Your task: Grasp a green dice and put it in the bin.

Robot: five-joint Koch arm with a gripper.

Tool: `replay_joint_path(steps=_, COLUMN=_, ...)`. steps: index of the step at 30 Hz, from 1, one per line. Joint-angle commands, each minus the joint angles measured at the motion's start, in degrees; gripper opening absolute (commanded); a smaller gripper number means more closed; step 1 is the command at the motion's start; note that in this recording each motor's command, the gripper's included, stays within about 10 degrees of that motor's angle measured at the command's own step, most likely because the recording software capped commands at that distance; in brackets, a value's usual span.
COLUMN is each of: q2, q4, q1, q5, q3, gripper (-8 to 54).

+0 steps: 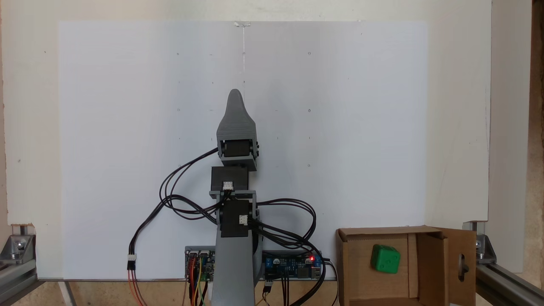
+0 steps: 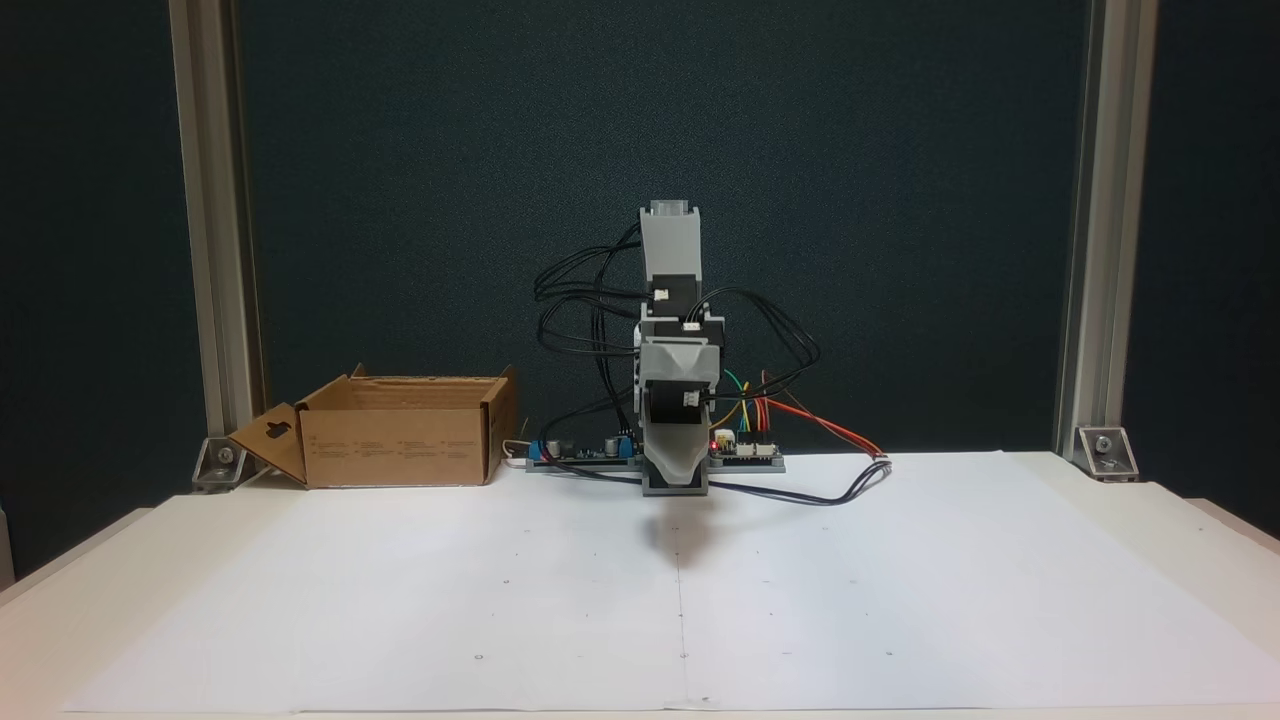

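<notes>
The green dice (image 1: 385,258) lies inside the bin (image 1: 352,263), a brown cardboard box at the lower right of a fixed view. In the other fixed view the bin (image 2: 400,445) stands at the left, its walls hiding the inside. The grey arm is folded over its base in the middle. My gripper (image 1: 236,94) points out over the white sheet, far from the bin. Seen head-on, the gripper (image 2: 676,486) hangs just above the sheet with its jaws together and nothing between them.
A flap with a keyhole cut-out (image 1: 461,263) sticks out from the bin's side. Circuit boards (image 1: 293,265) and loose black cables (image 1: 170,199) sit around the arm's base. Aluminium frame posts (image 2: 1085,230) stand at the table's corners. White paper (image 2: 640,590) covers the table.
</notes>
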Motion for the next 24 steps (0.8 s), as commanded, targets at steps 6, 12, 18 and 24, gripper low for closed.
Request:
replay_joint_path(steps=6, q2=6.3, q4=-21.3, q1=0.3, q5=1.9, q3=6.7, gripper=43.2)
replay_joint_path(steps=12, q2=6.3, q4=-35.0, q1=0.6, q5=1.7, q3=12.7, gripper=43.2)
replay_joint_path(steps=18, q2=6.3, q4=-40.3, q1=0.7, q5=1.7, q3=15.5, gripper=43.2)
replay_joint_path(steps=24, q2=6.3, q4=-45.0, q1=1.1, q5=1.6, q3=19.8, gripper=43.3)
